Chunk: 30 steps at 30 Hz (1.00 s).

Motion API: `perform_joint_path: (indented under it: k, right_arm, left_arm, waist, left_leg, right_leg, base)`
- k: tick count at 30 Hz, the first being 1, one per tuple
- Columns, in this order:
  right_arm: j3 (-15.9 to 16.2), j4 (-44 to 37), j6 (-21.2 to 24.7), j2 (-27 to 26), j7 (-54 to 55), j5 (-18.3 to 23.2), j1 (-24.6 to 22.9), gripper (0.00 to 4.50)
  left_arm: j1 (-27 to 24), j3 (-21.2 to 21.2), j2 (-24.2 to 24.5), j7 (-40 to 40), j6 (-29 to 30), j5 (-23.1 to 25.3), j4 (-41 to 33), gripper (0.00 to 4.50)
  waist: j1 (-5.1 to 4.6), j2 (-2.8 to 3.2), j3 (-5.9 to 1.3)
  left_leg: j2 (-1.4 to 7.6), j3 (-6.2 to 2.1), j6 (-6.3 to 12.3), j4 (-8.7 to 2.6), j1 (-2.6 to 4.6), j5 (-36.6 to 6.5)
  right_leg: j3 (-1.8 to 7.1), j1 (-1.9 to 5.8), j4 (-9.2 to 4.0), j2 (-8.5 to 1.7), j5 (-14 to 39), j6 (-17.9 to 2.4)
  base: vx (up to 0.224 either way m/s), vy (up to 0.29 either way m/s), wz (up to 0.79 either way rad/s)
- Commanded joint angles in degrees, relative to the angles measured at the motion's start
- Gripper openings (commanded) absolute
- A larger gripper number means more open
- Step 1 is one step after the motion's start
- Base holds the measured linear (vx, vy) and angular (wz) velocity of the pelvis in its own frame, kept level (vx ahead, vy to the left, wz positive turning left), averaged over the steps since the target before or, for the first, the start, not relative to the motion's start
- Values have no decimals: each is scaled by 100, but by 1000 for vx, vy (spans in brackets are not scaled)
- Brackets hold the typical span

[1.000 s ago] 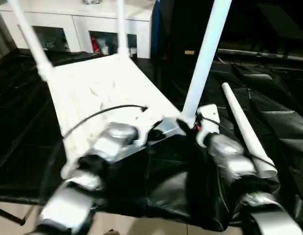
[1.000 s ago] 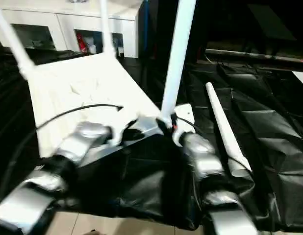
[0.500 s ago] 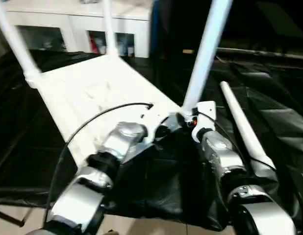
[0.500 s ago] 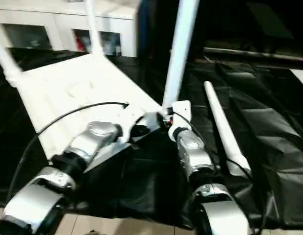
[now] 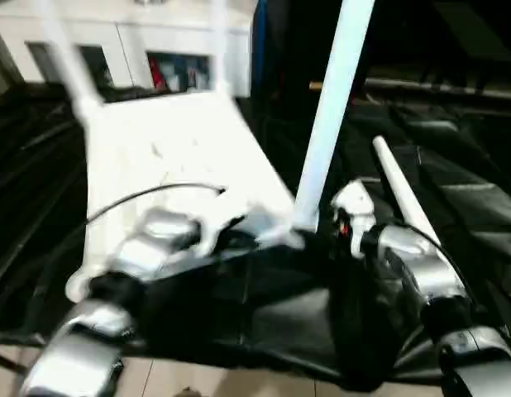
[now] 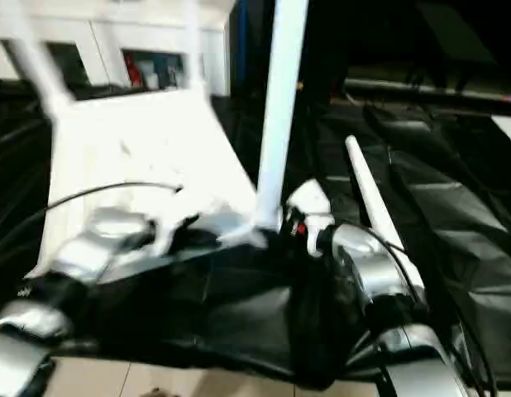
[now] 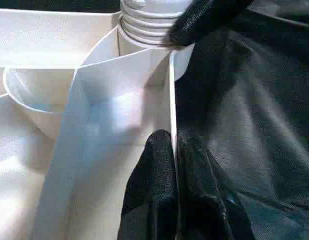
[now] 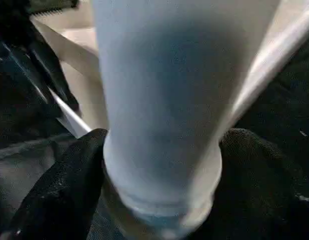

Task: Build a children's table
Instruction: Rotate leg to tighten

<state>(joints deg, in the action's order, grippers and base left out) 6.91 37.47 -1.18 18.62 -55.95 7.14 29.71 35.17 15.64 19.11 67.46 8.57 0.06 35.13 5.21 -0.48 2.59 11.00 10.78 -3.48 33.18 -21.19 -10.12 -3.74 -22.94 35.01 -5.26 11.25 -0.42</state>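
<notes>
The children's table top (image 5: 173, 157) lies upside down on black sheeting, ribbed side up. One white leg (image 5: 326, 124) stands upright in its near right corner socket, and blurred legs rise at the far corners. A loose leg (image 5: 404, 198) lies on the sheeting to the right. My left gripper (image 7: 173, 150) is shut on the thin rim of the table top, close to that socket. My right gripper (image 8: 163, 140) is open, its fingers (image 8: 64, 185) flanking the upright leg's base.
A white cabinet (image 5: 181, 41) with open shelves stands behind the table. Crumpled black sheeting (image 5: 470, 190) covers the work area, and a strip of pale floor (image 5: 239, 385) shows at the near edge. A black cable (image 5: 148, 194) arcs over my left forearm.
My right gripper's fingers have spread wider around the upright leg's base, and that forearm has swung out to the right. The left gripper keeps its pinch on the rim. The table top has turned and shifted.
</notes>
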Motion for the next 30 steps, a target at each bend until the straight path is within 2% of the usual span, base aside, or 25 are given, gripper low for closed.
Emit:
perform_joint_path:
  k: [1,4,6,8,14,22,24,28,30]
  right_arm:
    - [-30,-258,147,112,-205,156,-24,385]
    - [4,-289,175,118,-232,189,-40,359]
    - [8,-248,170,87,-248,202,-34,359]
    - [0,-250,184,73,-289,194,-44,328]
    - [59,-337,199,80,-339,150,-132,280]
    - [81,-189,104,27,-196,51,-166,268]
    - [53,-114,135,-22,-26,16,-182,267]
    - [-270,346,262,-429,1221,-38,-141,267]
    - [-361,448,295,-560,1635,-61,-120,267]
  left_arm:
    - [-49,2,-101,146,-37,-212,-120,0]
    - [-49,13,-102,117,-61,-198,-109,0]
    - [-42,29,-105,78,-87,-175,-81,0]
    - [-48,35,-101,64,-88,-158,-91,0]
    - [-88,16,-118,85,-40,-144,-146,0]
    - [-122,-12,-129,-68,8,-107,-136,0]
    - [-102,-24,-175,-242,43,-48,-85,0]
    - [144,-231,-597,-1161,347,22,277,0]
    - [220,-280,-732,-1421,439,36,364,0]
  waist:
    - [-6,-40,-332]
    - [0,-48,-337]
    - [1,-57,-335]
    - [4,-56,-332]
    - [8,-70,-335]
    - [4,-77,-337]
    - [1,-86,-336]
    - [-26,-86,-311]
    - [-35,-93,-316]
  left_leg:
    - [245,-51,356,-374,70,-1153]
    - [237,-48,389,-363,61,-1030]
    - [230,-46,387,-361,56,-1022]
    - [233,-49,371,-365,59,-1045]
    - [233,-49,370,-361,59,-988]
    - [231,-48,389,-356,58,-949]
    - [227,-46,391,-354,55,-946]
    - [226,-56,205,-389,89,-1206]
    - [215,-56,146,-392,90,-1214]
  right_leg:
    - [248,282,-378,-304,642,-1450]
    - [249,285,-374,-322,592,-1434]
    - [250,286,-382,-325,646,-1419]
    - [249,281,-394,-326,773,-1385]
    - [251,283,-384,-322,734,-1357]
    - [249,280,-381,-324,754,-1346]
    - [252,281,-384,-326,759,-1339]
    - [262,254,-448,-336,1310,-1222]
    - [265,251,-455,-332,1377,-1178]
  base:
    - [0,0,0]
    - [0,0,0]
    - [0,0,0]
    - [0,0,0]
    - [0,0,0]
    - [0,0,0]
    - [0,0,0]
    - [0,0,0]
    - [0,0,0]
